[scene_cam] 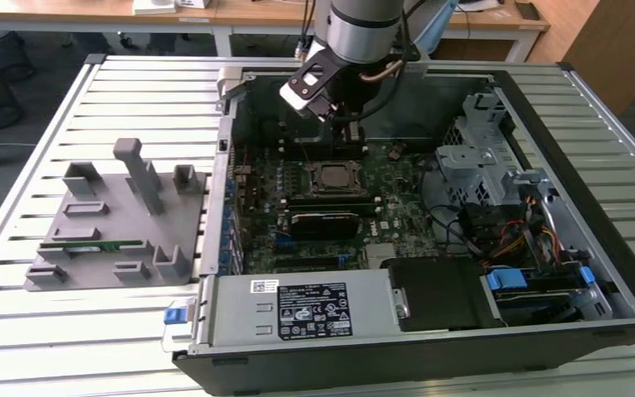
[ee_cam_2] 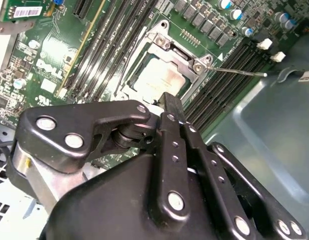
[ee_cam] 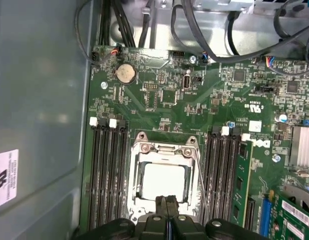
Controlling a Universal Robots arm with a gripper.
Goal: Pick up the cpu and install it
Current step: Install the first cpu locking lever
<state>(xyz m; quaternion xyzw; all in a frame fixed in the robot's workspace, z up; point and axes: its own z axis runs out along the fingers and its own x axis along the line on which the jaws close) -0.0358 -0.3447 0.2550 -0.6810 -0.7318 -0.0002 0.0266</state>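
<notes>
First wrist view: cpu (ee_cam: pixel 162 182) lies flat in the socket (ee_cam: pixel 164 149), silvery top up, metal frame round it. Gripper (ee_cam: pixel 167 201) is at the socket's edge, tips overlapping the cpu's rim, fingers pressed together w/ nothing visible btwn them. So the chip lies just ahead of and under the tips, not in the grip. Whether the tips touch the lid or hang just above it, can't tell. Cpu is square, no real long axis. Its sides run parallel w/ the memory slots (ee_cam: pixel 107 175) on both sides of the socket, and the seam btwn the fingers lines up the same way.

Second wrist view agrees: tips at the chip's edge. A thin retention lever (ee_cam_2: pixel 239 71) sticks out from the socket corner toward the case wall, prob. unlatched.

Round the socket: one memory stick (ee_cam: pixel 242 185) is seated in a slot to one side. A coin battery (ee_cam: pixel 126 73) sits beyond the socket, opposite the gripper, w/ cables (ee_cam: pixel 214 55) further on.

Exterior view: arm (scene_cam: pixel 359 29) reaches down into the open pc case (scene_cam: pixel 406 364), over the socket. A grey fixture tray (scene_cam: pixel 108 223) lies outside the case to the exterior view's left, well apart from the socket.

Nothing stands btwn tips and chip; lever and slot latches are the nearest snags. By the look of it, cpu is already placed.
</notes>
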